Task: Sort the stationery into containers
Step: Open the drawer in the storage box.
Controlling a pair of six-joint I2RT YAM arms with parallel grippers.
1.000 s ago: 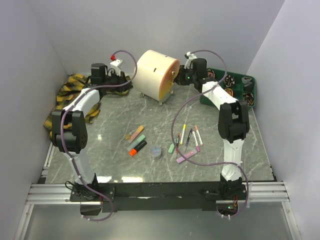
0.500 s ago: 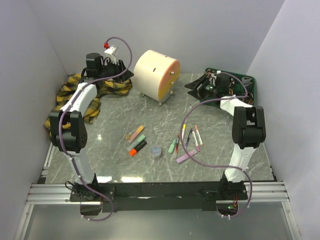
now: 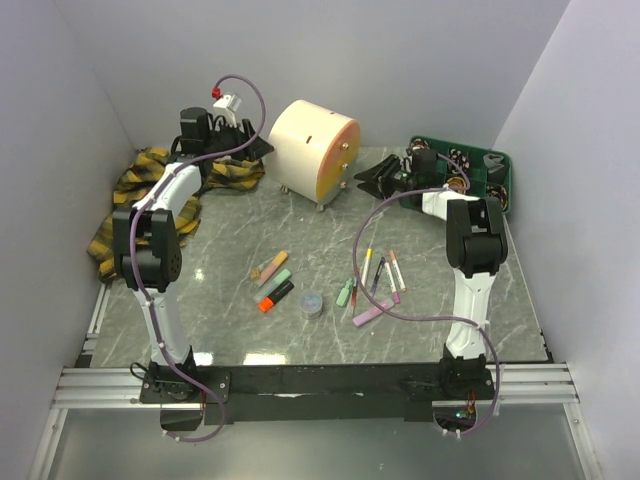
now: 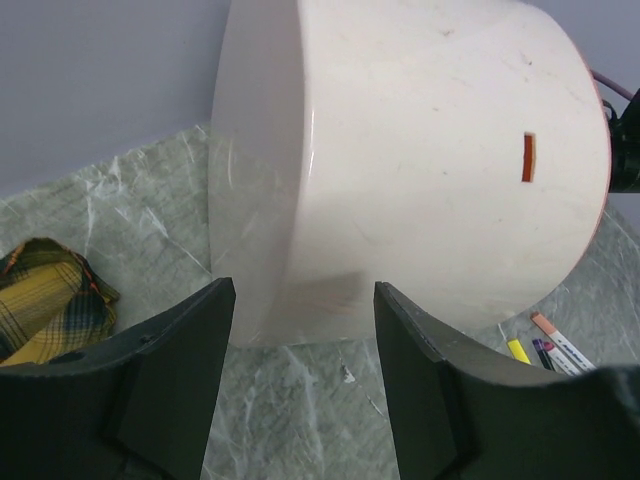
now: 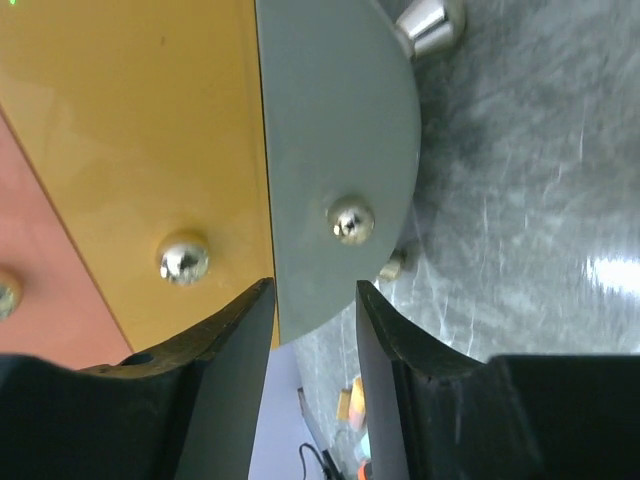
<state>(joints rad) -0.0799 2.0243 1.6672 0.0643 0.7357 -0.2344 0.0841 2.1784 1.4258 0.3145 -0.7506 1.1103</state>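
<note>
We see the cream cabinet [image 3: 312,150] near the middle of the tabletop's [image 3: 220,250] far edge, standing upright, its orange drawer front [image 5: 130,170] facing right with small metal knobs [image 5: 184,258]. The left gripper [image 4: 300,380] hovers just left of the cabinet's cream back end, jaws spread apart, nothing between them. The right gripper [image 5: 312,330] sits just right of the drawer front, jaws parted around empty air, lined up near a grey panel [image 5: 340,150] of the front; it holds nothing. The green tray [image 3: 495,175] stands at the far right corner, partly hidden behind the right arm.

The stationery lies mid-tabletop, toward the near edge. Left cluster: orange highlighter [image 3: 270,265], green highlighter [image 3: 276,279], black-and-red highlighter [image 3: 277,296], side by side. The grey tin [image 3: 313,303] sits just right of them. Right cluster: a yellow pen [image 3: 367,265], pink pens [image 3: 394,276], a pink highlighter [image 3: 366,315] and a few more pens too small to tell apart. A plaid cloth [image 3: 140,190] is bunched at the far left corner.
</note>
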